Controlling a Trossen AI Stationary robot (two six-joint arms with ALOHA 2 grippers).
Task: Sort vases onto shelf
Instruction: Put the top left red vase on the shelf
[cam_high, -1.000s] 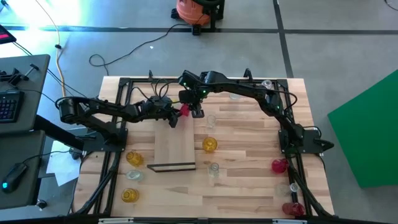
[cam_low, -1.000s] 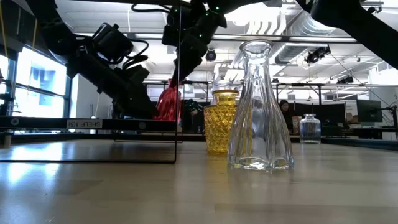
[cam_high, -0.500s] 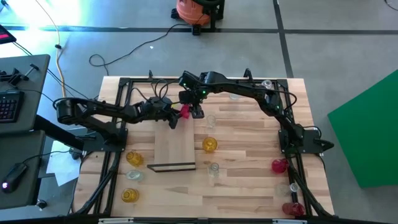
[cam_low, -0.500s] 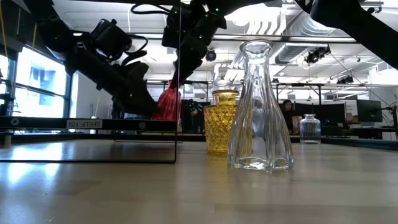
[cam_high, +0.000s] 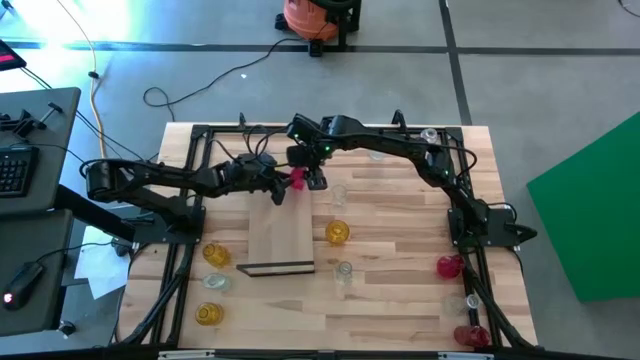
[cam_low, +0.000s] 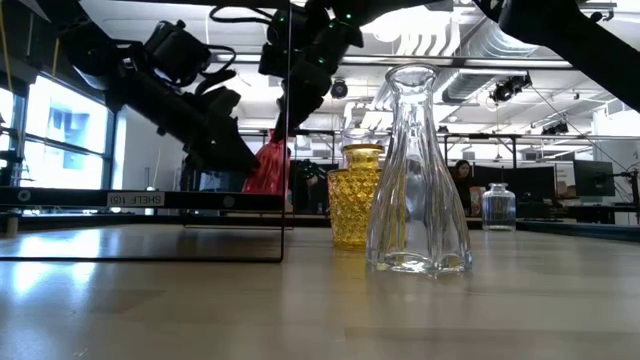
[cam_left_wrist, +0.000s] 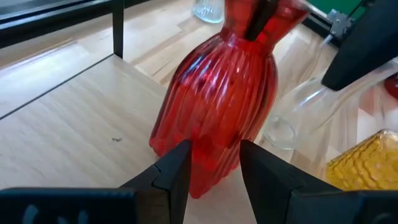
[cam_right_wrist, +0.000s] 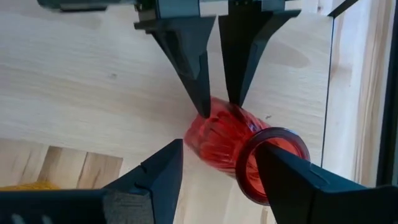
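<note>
At the shelf's far edge, both grippers met on one red vase (cam_high: 296, 178).

The left gripper (cam_left_wrist: 211, 177), reaching in from nine o'clock, had its fingers pinched on the ribbed base of the tilted vase, above the light-wood shelf (cam_high: 282, 236). The right gripper (cam_right_wrist: 217, 165), arriving from two o'clock, stood spread wide about the vase's rim, one finger inside the mouth, not squeezing. An amber vase (cam_high: 337, 232) stood just beside the shelf at three o'clock, a clear vase (cam_high: 344, 270) near its dark strip.
</note>
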